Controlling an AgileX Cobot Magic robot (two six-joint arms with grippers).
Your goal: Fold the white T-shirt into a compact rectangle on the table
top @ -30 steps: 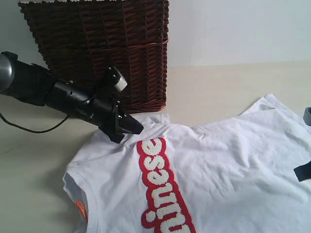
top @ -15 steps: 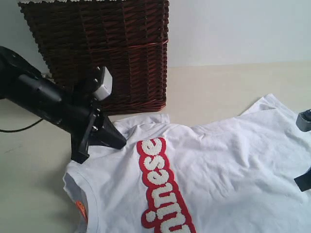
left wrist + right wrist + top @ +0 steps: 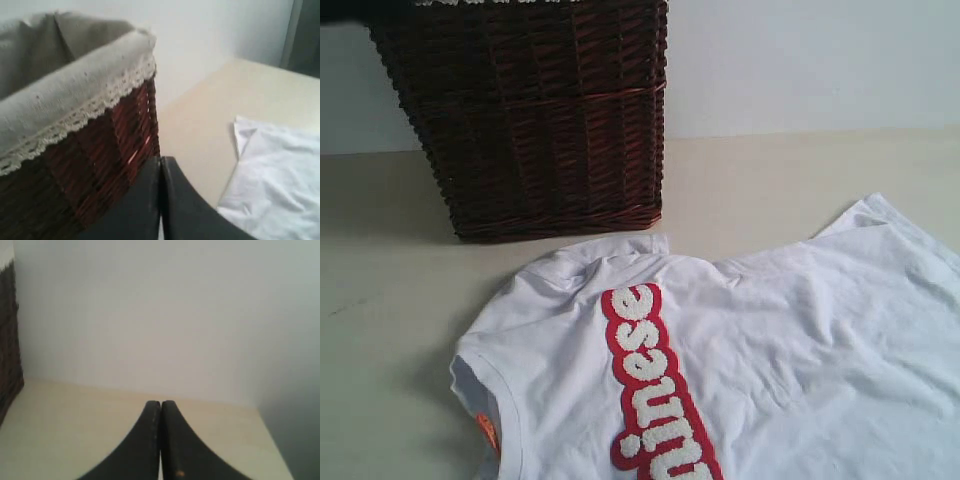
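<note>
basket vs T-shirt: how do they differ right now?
The wicker basket is dark red-brown and stands upright; the white T-shirt lies spread out, unfolded. The basket is stiff weave with a lace-trimmed liner; the T-shirt is soft, wrinkled cloth with a red letter band. Both rest on the table.

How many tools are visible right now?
2. The left tool, shut, shows in the left wrist view near the wicker basket; the right tool, shut, in the right wrist view, the table beyond. Neither appears in the exterior view.
</note>
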